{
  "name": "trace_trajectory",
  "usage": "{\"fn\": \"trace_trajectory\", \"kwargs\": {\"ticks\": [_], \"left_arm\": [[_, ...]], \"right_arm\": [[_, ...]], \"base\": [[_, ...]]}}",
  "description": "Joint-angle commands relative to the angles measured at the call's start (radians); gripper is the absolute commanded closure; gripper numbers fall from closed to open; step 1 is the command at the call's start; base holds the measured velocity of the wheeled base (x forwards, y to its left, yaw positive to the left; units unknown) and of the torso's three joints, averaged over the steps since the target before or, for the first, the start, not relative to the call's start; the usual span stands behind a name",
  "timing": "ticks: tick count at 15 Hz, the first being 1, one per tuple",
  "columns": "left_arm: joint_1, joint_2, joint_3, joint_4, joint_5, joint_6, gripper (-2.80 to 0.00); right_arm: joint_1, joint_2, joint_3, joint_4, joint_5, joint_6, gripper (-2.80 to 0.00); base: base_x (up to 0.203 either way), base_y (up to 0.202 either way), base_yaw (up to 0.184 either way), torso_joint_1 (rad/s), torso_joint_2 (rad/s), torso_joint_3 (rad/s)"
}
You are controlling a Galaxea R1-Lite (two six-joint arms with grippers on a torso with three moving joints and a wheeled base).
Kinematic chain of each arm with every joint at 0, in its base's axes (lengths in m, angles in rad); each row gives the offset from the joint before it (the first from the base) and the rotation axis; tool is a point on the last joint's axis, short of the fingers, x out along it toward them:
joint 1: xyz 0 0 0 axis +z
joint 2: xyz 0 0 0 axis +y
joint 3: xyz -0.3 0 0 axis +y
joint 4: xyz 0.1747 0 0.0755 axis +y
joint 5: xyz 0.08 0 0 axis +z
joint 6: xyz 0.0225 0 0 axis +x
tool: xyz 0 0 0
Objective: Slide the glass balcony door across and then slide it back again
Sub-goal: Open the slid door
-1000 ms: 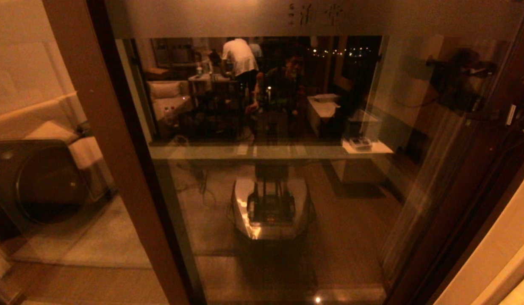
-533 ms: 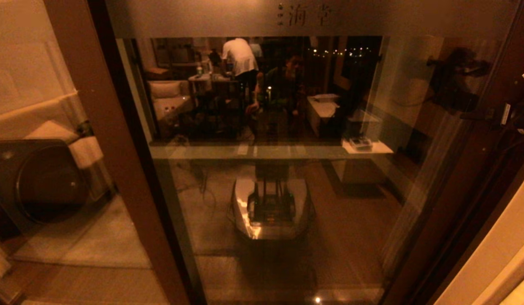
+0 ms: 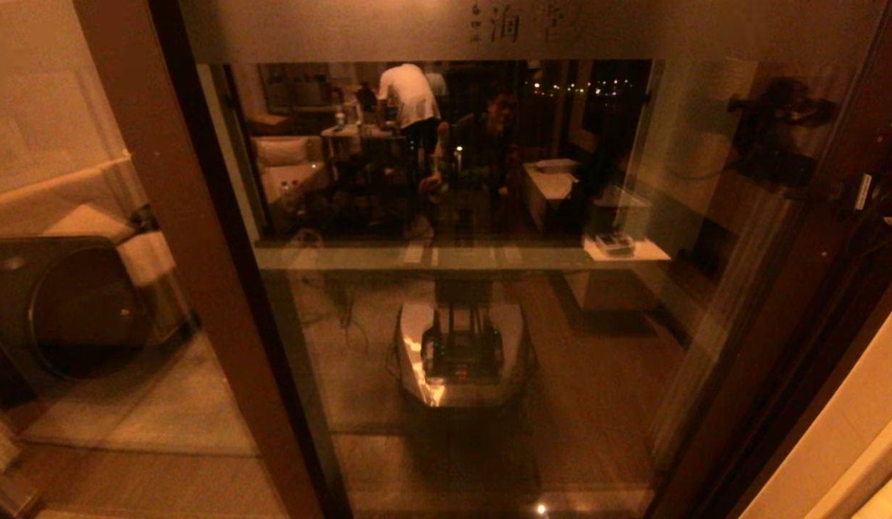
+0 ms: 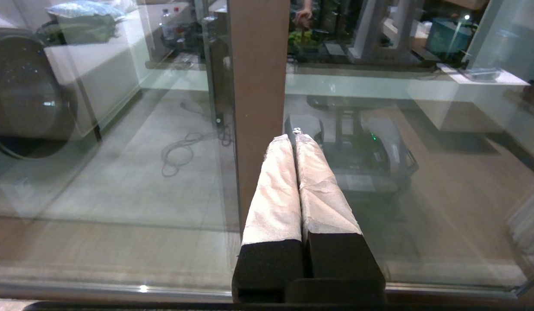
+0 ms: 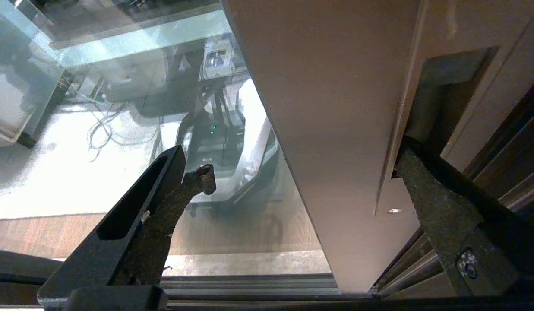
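Dark glass balcony door (image 3: 453, 288) has slid slightly left; right gripper (image 5: 301, 172), fingers apart, straddles its upright; left gripper (image 4: 295, 140) pressed together.

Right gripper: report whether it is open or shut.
Open. The right gripper straddles the glass balcony door upright, one finger in the recessed handle.

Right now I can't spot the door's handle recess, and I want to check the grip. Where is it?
In the right wrist view, the handle recess sits in the glass balcony door's brown upright, with one finger of the open right gripper hooked in it.
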Motion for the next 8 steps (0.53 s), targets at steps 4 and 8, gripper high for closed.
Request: {"fn": "trace_trajectory", "kwargs": {"ticks": [4, 8], "left_arm": [[0.0, 0.0, 0.021, 0.0, 0.0, -0.001, 0.0], [0.0, 0.0, 0.021, 0.0, 0.0, -0.001, 0.0]], "right_arm": [[0.004, 0.015, -0.006, 0.002, 0.003, 0.002, -2.8], [0.011, 0.011, -0.001, 0.002, 0.003, 0.002, -2.8]], "base": [[0.0, 0.0, 0.0, 0.0, 0.0, 0.0], [0.0, 0.0, 0.0, 0.0, 0.0, 0.0]]}}
